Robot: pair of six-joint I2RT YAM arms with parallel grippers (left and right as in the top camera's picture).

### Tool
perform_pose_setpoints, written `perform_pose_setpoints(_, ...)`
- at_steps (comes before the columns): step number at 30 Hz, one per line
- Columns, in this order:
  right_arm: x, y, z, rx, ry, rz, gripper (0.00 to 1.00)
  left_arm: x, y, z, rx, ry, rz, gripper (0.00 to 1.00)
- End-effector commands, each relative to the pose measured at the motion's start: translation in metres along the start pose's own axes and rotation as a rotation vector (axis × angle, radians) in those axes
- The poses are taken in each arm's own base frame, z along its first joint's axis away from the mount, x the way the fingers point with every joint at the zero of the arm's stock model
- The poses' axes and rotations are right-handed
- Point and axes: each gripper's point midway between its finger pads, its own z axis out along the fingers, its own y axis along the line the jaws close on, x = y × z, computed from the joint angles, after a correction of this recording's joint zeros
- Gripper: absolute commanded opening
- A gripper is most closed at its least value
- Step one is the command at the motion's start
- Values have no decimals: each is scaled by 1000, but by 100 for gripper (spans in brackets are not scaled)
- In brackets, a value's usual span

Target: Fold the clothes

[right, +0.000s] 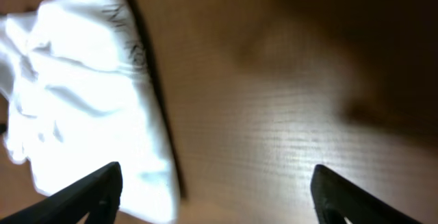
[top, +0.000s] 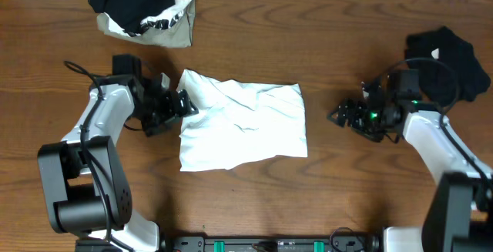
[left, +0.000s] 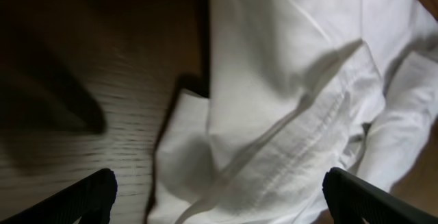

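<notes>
White T-shirt (top: 243, 125), folded to a rumpled rectangle, lies at the middle of the wooden table (top: 308, 36); dark lettering (right: 126, 35) near one edge is too blurred to read. Left gripper (top: 183, 104) stands at the shirt's left edge, fingers wide apart over the cloth; right gripper (top: 340, 115), fingers likewise spread and empty, sits apart on the right. Black, printed and olive-grey clothes (top: 146, 9) are heaped far left; a black garment (top: 451, 59) lies far right.

Place: robotics lab bench. Evidence: wood-grain table (top: 323, 36); left arm (top: 100, 117) and right arm (top: 427, 132), white and black, mounted at its near edge; black base rail (top: 269, 244) with green fittings; loose cable (top: 77, 68); heaped clothes (top: 146, 9) at the far edge
</notes>
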Motion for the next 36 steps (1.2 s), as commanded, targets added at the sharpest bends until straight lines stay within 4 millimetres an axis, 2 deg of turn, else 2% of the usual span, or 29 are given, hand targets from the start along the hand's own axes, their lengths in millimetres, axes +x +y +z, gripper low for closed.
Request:
perform_pose_setpoints(1,-23,4,-41,78,-112,-67,89,5,-7,6,68,21,26,98)
perform_pose_setpoints(5,-22,18,-83,119,-155,-91,99,7,-2,15,65,48,8,98)
perform_pose_setpoints(9,-14,33,-113,112,-187,-129,99,11,-3,23,98,80,-10,98)
perform_pose_setpoints(13,-6,41,-131,111,-207,-173,99,12,1,32,101,102,-24,98)
perform_pose_setpoints(18,0,43,-138,109,-219,-180,99,11,6,42,109,118,-34,98)
perform_pose_setpoints(32,7,41,-137,115,-190,-167,99,25,22,70,94,209,-87,99)
perform_pose_setpoints(36,8,41,-137,115,-188,-166,99,29,26,77,89,234,-100,89)
